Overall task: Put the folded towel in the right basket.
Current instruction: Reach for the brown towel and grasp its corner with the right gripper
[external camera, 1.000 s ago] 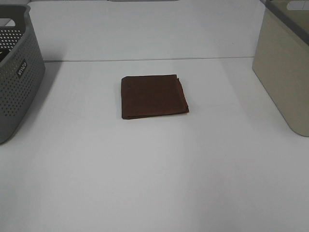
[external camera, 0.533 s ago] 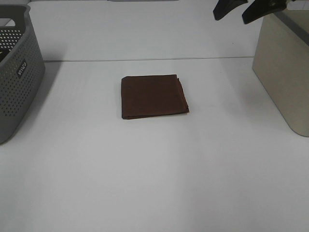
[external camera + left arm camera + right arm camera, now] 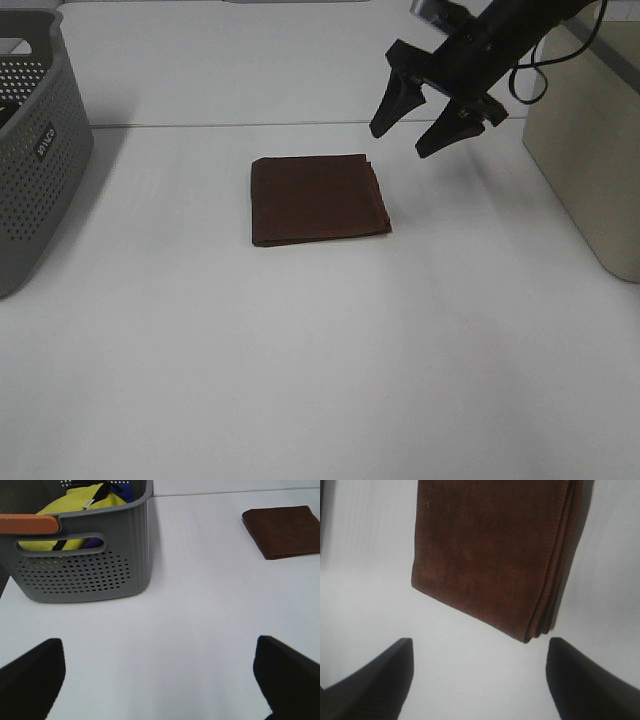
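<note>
Setting: a robot test bench in a laboratory, staged for a laundry-handling exercise. Indicators: a bare white worktop [image 3: 300, 380] with no household furnishings, a grey perforated basket [image 3: 40, 170] and a beige basket [image 3: 585, 150] at opposite edges, and a black robot arm [image 3: 520, 25] above the worktop.

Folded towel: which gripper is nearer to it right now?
Right. The right gripper hovers open just past the towel, at its far right corner, not touching it. The left gripper is open near the gray basket, well away from the towel.
</note>
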